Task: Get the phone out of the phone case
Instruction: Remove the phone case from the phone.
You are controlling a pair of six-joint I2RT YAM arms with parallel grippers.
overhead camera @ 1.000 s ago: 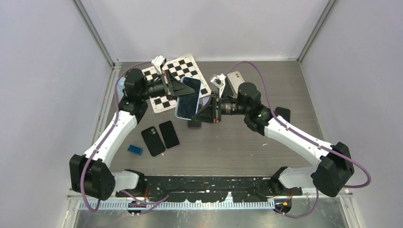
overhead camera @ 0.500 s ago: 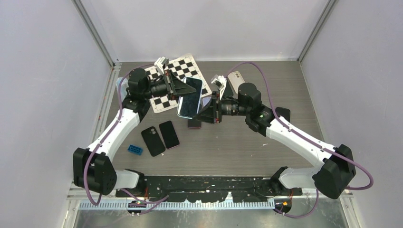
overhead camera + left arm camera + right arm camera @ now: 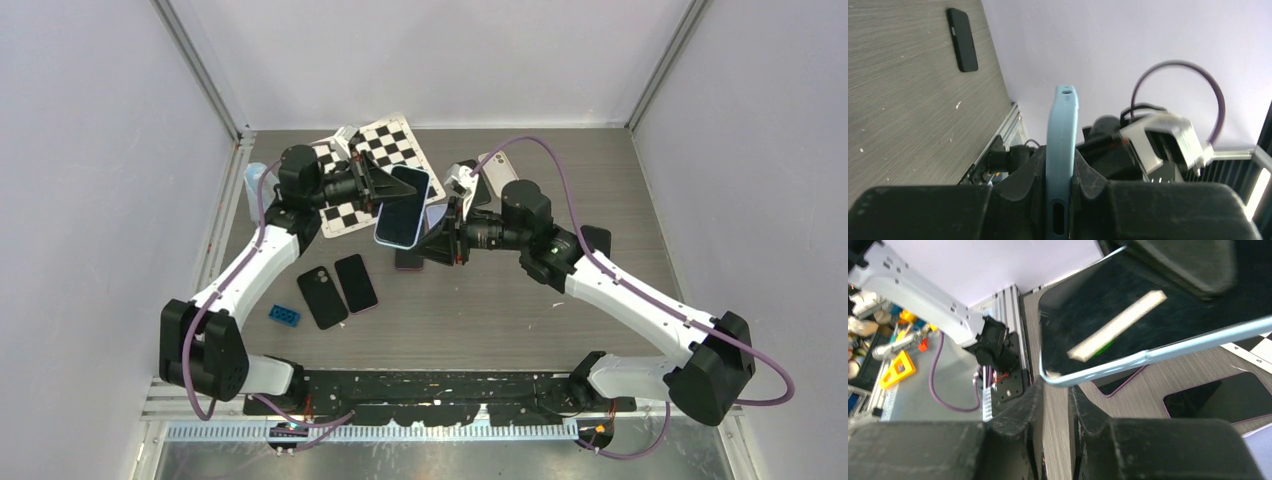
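The left hand (image 3: 1060, 167) is clamping narrowly on the matte, light-blue, round-edged phone case (image 3: 1062, 125), holding it above the grey wood-grain tabletop (image 3: 908, 100) with the glossy black phone (image 3: 1088, 305) inside, while the barely parted right hand (image 3: 1055, 390) is meeting its corner, grip unclear, near a checkerboard (image 3: 1255, 352) marked "5".

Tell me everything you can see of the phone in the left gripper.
The phone is a dark, glossy slab, screen up, seated in a light blue, rubbery-looking case with cutouts along its edge. It hangs tilted above the table, near the checkerboard. The left gripper clamps it across screen and back. The right gripper sits at one corner, jaws slightly apart; contact there is unclear.
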